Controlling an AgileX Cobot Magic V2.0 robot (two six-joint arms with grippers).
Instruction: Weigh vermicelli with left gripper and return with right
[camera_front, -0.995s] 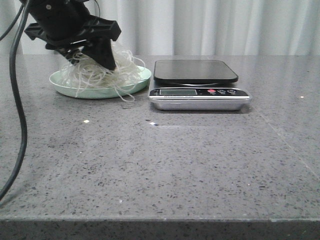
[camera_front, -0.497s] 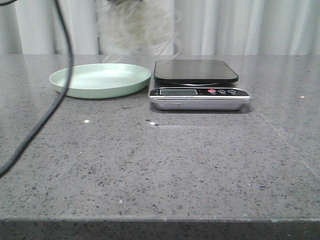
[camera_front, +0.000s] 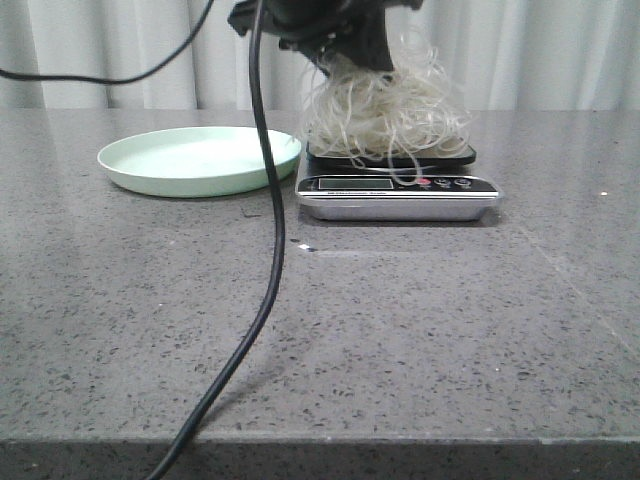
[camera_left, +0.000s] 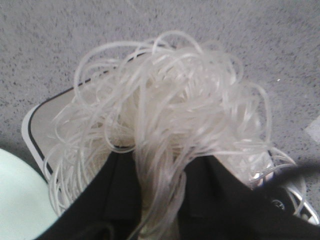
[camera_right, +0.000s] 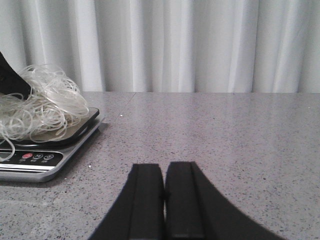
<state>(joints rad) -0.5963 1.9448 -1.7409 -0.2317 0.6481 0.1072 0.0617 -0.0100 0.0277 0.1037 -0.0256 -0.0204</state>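
Note:
The vermicelli (camera_front: 392, 112) is a fluffy white tangle that hangs from my left gripper (camera_front: 352, 62) and rests on the black platform of the kitchen scale (camera_front: 398, 196). In the left wrist view the two black fingers (camera_left: 122, 192) pinch a bundle of the strands (camera_left: 165, 125) over the scale platform (camera_left: 37, 120). The pale green plate (camera_front: 198, 160) lies empty to the left of the scale. My right gripper (camera_right: 164, 170) is shut and empty, low over the table to the right of the scale (camera_right: 35, 160); it does not show in the front view.
A thin black cable (camera_front: 268, 260) hangs from the left arm down across the front of the table. White curtains (camera_front: 540, 50) close off the far edge. The grey speckled table (camera_front: 420, 330) stretches in front of and to the right of the scale.
The left gripper has lifted the vermicelli off the plate, carried it right and lowered it onto the scale. The plate is now empty.

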